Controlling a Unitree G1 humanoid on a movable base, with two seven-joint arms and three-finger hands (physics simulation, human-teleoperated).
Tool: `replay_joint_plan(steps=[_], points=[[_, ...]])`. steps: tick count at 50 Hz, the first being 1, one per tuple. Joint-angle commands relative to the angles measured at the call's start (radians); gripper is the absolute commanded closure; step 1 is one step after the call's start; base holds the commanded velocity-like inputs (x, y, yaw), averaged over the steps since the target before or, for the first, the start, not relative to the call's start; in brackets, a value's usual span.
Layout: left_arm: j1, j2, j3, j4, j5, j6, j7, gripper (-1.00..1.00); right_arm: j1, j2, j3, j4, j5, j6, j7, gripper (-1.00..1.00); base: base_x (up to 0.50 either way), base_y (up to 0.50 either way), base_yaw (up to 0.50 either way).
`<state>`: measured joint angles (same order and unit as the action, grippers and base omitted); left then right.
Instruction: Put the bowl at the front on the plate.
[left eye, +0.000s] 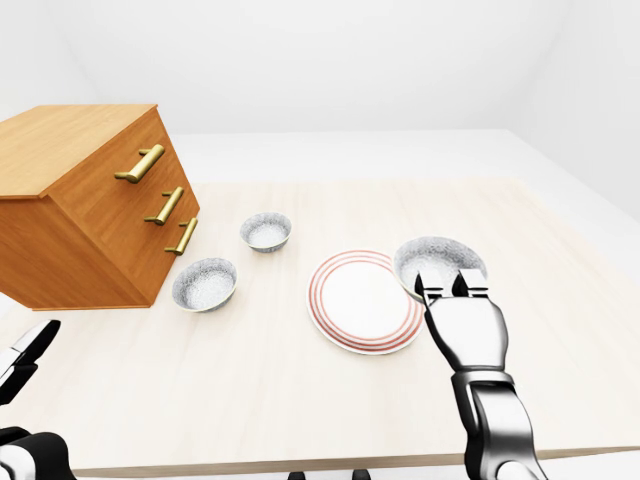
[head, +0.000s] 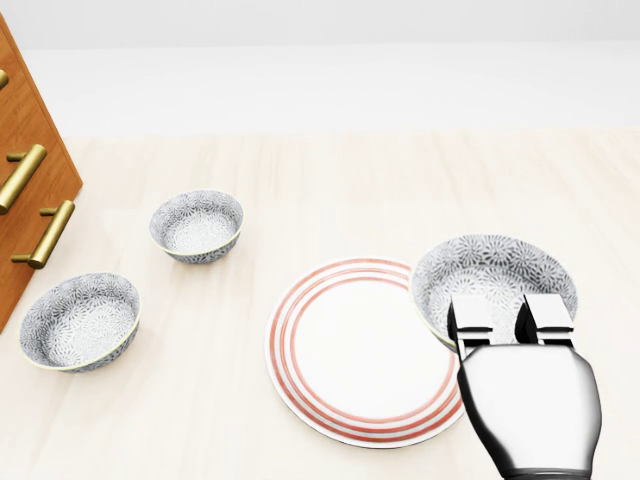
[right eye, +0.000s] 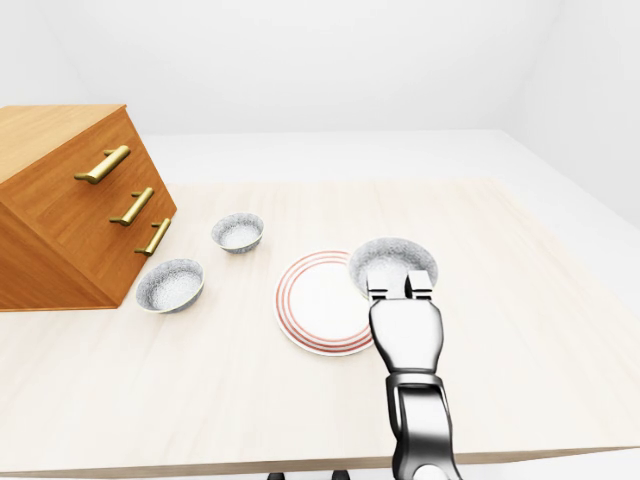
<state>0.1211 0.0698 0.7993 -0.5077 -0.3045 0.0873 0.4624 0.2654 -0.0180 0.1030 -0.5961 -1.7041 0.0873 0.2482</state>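
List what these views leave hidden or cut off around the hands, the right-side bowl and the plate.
- Head view: the right hand covers the bowl's lower rim; its grip cannot be made out.
- Same view: the hand hides whether that bowl touches the plate or the table.
- Left-eye view: the left hand is cut by the left edge; open or shut unclear.
- Head view: the left edge cuts the drawer cabinet.
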Motion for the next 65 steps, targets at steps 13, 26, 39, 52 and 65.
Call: replay_joint_plan(steps=[13,26,39,52,65], points=[[-0.001,0.001,0.002,-0.003,-0.002,0.0,0.001,-1.0,-0.003,-0.003,0.014,0.007,-0.006,0.0,-0.023,1.0,0.0,0.0,0.0],[-0.007,0.008,0.007,-0.011,-0.008,0.0,0.003,-1.0,-0.075,0.008,0.053,0.102,-0.029,0.0,-0.02,1.0,0.0,0.0,0.0],[-0.001,0.004,0.008,-0.013,-0.01,0.0,-0.001,-1.0,-0.194,0.024,0.103,0.229,-0.021,0.0,-0.042,1.0,0.0,0.0,0.0],[-0.003,0.003,0.001,0.002,-0.007,0.0,0.005,-1.0,-0.22,0.032,0.111,0.304,0.038,0.0,-0.11,1.0,0.0,0.0,0.0],[-0.004,0.0,-0.001,0.004,-0.001,0.0,0.002,-1.0,-0.262,0.051,0.151,0.449,0.071,0.0,-0.2,1.0,0.0,0.0,0.0]])
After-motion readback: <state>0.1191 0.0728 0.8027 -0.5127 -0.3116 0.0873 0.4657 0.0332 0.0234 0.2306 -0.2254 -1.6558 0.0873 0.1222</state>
